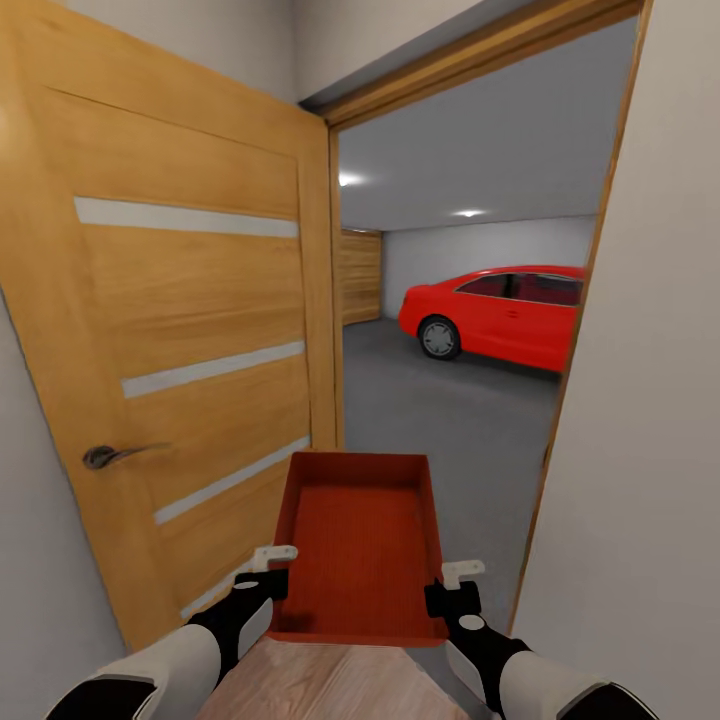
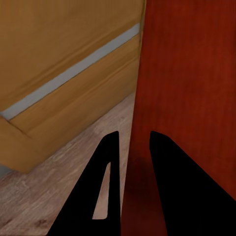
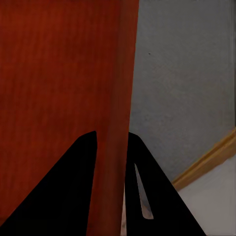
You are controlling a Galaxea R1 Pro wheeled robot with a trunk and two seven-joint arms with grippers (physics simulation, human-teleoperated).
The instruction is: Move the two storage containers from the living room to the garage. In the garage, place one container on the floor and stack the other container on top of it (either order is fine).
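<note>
Both grippers clamp one container [image 1: 360, 545]: left gripper [image 1: 262, 572] on left wall, right gripper [image 1: 452, 588] on right wall. Container's long axis points straight through doorway; open door [image 1: 180, 330] close on left, garage floor [image 1: 450, 420] ahead.

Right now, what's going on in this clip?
The robot stands at an open wooden door into the garage, carrying one empty orange-red bin with both arms. The left gripper clamps the bin's left wall, the right gripper its right wall. Ahead lie the grey garage floor and a red car. The bin is not yet set down.
</note>
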